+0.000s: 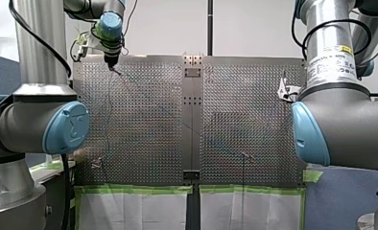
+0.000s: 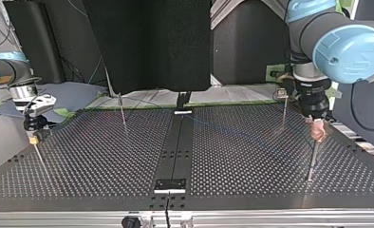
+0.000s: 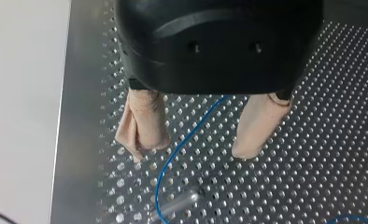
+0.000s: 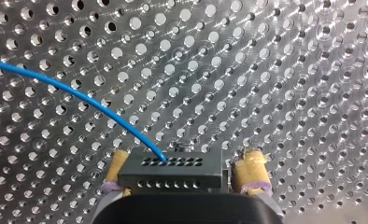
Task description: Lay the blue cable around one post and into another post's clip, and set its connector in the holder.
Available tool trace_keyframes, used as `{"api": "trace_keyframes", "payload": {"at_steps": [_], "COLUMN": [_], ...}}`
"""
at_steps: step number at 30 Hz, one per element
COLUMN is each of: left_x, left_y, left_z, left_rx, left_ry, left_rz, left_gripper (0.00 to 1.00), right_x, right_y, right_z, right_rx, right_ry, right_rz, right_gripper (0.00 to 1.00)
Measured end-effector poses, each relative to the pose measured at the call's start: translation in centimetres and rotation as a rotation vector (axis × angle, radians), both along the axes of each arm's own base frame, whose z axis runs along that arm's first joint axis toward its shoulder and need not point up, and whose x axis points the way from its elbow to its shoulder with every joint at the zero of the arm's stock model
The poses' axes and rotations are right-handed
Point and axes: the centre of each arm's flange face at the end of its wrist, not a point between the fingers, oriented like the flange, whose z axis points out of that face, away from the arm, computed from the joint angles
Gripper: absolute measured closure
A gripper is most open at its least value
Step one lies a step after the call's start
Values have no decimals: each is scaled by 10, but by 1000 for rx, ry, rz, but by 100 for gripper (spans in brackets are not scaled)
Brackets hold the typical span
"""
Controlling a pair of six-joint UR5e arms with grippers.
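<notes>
At the right edge of the table [image 4: 266,70] in the front view, our right tool [image 4: 184,161] is open around the holder, the connector [image 4: 170,173] set in one of the holes, so seating it is done. Far left, our left tool [image 3: 194,147] is spread apart astride the blue cable [image 3: 182,140], near a post [image 3: 180,201]; we judge the routing about done.

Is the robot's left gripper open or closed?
Open. My left gripper's beige fingers stand apart, with the blue cable running between them, not pinched.
</notes>
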Motion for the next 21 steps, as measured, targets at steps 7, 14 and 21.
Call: {"api": "trace_keyframes", "payload": {"at_steps": [7,14,21], "left_x": [-2,-2,-2], "left_y": [5,8,8], "left_z": [1,1,1], "left_rx": [-6,-10,-10], "left_ry": [-10,-19,-20], "left_rz": [57,91,91], "left_gripper": [0,0,0], "right_x": [0,0,0], "right_y": [0,0,0], "right_z": [0,0,0], "right_rx": [0,0,0], "right_ry": [0,0,0], "right_rz": [0,0,0], "right_gripper": [0,0,0]}}
